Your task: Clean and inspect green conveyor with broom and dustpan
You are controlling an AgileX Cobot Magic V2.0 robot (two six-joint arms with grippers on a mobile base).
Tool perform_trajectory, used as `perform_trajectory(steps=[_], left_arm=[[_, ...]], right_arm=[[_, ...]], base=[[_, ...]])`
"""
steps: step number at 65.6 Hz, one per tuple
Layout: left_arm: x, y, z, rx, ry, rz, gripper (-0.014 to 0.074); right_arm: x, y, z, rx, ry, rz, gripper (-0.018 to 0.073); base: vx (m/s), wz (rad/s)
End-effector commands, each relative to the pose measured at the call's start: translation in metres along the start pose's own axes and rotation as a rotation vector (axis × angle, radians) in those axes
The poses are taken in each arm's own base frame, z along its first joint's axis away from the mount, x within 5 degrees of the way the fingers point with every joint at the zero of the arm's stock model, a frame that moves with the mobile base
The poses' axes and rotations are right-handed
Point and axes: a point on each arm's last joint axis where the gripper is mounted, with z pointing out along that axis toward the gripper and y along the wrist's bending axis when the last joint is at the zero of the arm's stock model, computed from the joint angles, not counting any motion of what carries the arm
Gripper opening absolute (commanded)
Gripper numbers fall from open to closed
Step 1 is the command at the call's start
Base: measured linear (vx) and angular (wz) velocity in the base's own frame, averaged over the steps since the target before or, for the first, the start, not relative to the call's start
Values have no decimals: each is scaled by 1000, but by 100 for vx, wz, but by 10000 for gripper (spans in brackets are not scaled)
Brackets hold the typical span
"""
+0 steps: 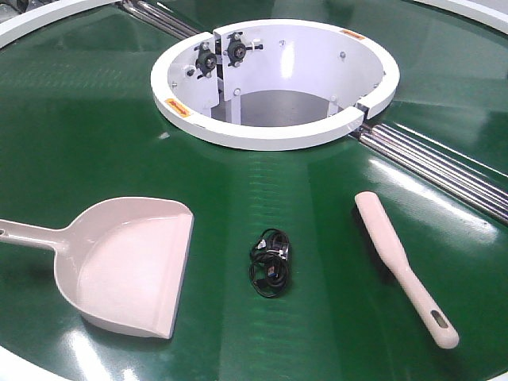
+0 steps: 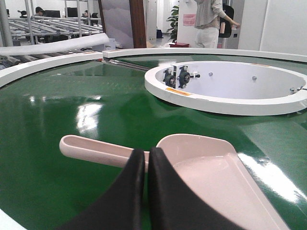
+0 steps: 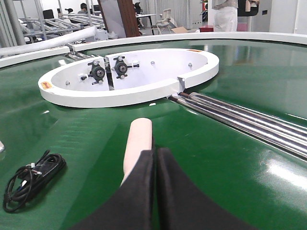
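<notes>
The green conveyor [image 1: 95,135] fills the front view. On it at the left lies the pink dustpan [image 1: 131,266], handle pointing left, and at the right the broom [image 1: 401,266], handle toward the near edge. Neither gripper shows in the front view. In the left wrist view my left gripper [image 2: 146,152] is shut and holds nothing, its tips over where the dustpan [image 2: 216,167] meets its handle. My right gripper [image 3: 156,151] is also shut and holds nothing, hovering over the near part of the broom [image 3: 138,139], most of which it hides.
A coiled black cable [image 1: 270,262] lies on the belt between dustpan and broom. The white ring hub [image 1: 274,135] stands behind them, with metal rollers [image 1: 444,171] running off to its right. A person [image 2: 208,21] stands beyond the conveyor's far rim.
</notes>
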Motion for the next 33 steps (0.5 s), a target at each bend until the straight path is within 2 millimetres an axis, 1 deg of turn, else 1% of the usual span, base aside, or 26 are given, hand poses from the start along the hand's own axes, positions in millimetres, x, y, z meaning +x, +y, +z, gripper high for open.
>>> perform_trajectory(steps=[1,33], left_arm=[[3,-1,0,3,-60,-3,-6],[3,-1,0,3,-60,-3,-6]], right_arm=[[-1,0,0,-9,-75,-6,-10],[-1,0,0,-9,-75,-6,-10]], base=[[0,0],[0,0]])
